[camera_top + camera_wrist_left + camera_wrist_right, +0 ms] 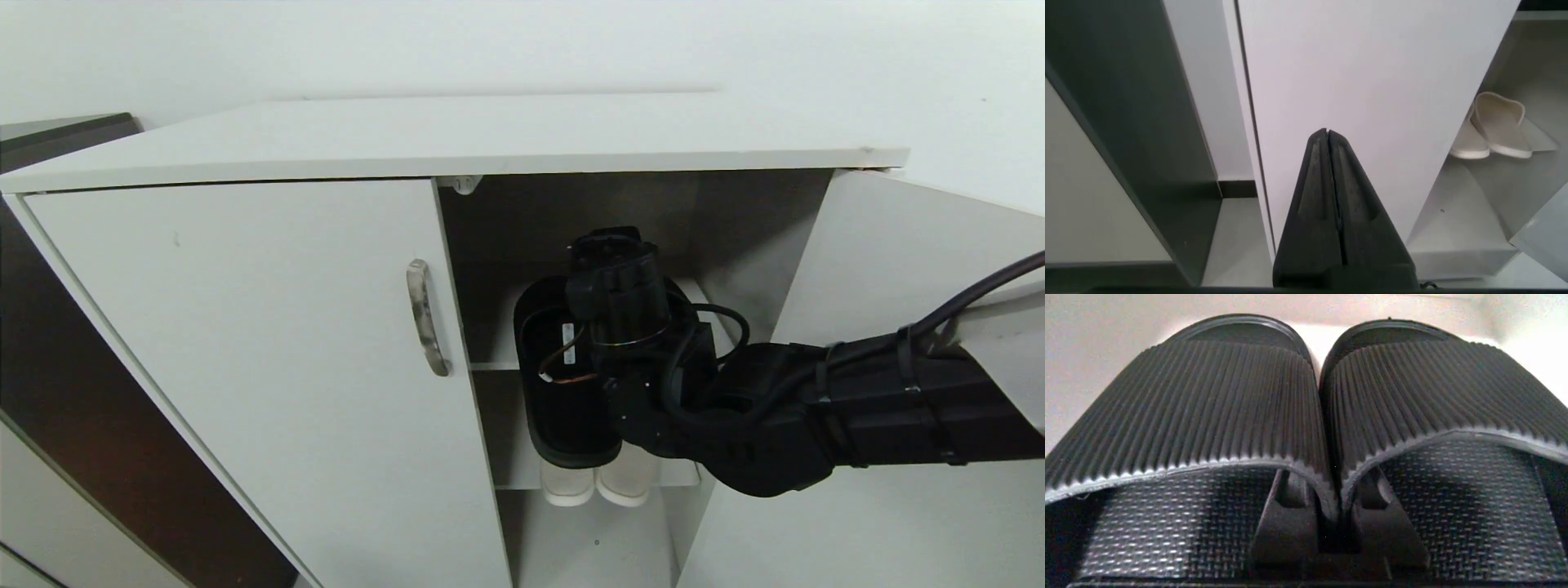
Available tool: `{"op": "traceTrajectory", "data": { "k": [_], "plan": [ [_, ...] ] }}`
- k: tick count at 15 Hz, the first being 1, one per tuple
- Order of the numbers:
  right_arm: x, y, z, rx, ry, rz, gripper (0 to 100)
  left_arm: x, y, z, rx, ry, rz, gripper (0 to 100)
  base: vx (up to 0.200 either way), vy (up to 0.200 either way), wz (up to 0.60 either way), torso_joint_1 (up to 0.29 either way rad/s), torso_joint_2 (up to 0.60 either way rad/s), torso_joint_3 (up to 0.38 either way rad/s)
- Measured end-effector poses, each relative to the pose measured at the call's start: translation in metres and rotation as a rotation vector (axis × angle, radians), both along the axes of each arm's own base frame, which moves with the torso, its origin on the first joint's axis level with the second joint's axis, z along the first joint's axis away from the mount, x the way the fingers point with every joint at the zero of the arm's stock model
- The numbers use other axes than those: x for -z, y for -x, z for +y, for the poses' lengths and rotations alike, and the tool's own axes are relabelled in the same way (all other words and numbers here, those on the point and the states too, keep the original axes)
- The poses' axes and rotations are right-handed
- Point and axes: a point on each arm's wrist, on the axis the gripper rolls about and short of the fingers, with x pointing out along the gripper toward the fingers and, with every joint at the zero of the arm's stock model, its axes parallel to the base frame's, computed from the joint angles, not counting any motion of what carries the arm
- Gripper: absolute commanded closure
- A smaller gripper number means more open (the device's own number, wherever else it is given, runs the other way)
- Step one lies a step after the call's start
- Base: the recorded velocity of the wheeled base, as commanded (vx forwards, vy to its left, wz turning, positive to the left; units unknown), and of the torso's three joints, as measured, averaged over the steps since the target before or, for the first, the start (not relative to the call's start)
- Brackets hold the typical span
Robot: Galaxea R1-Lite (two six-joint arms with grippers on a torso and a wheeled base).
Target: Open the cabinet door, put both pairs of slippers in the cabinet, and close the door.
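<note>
Inside the open right-hand bay of the cabinet (457,139), the right arm holds the pair of black slippers (563,392) at the level of the upper shelf (494,366), with the near end of the pair hanging in front of that shelf's front edge. The right end effector (1331,531) is clamped on the black slippers: its fingers (1288,518) sit under the two ribbed straps and pinch the adjoining inner sides together, so the slippers lie side by side and touching. Directly below, the white slippers (596,483) rest side by side on the lower shelf (518,482), their ends projecting slightly over its front edge. The right door (890,269) stands swung open; the left door (245,351) is closed, with its metal handle (426,327) near the inner edge. The left end effector (1327,204) has its fingers pressed together with nothing between them, and it faces a white cabinet panel.
</note>
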Motion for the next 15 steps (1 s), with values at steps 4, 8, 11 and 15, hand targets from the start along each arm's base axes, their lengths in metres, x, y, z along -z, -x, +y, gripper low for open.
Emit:
{"op": "traceTrajectory", "data": {
  "k": [4,8,11,15],
  "plan": [
    [-0.005,-0.018,0.001,0.023,-0.007,-0.005,100,0.0,0.0,0.0,-0.001,0.001,0.0,100,0.0,0.0,0.0,0.0,0.0,0.0],
    [-0.012,-0.04,0.002,0.059,0.001,0.008,100,0.0,0.0,0.0,-0.003,0.003,0.0,100,0.0,0.0,0.0,0.0,0.0,0.0],
    [-0.014,-0.055,0.003,0.068,-0.011,0.001,100,0.0,0.0,0.0,-0.003,0.003,0.0,100,0.0,0.0,0.0,0.0,0.0,0.0],
    [-0.018,-0.066,0.005,0.073,-0.012,0.004,100,0.0,0.0,0.0,-0.003,0.003,0.0,100,0.0,0.0,0.0,0.0,0.0,0.0]
  ]
}}
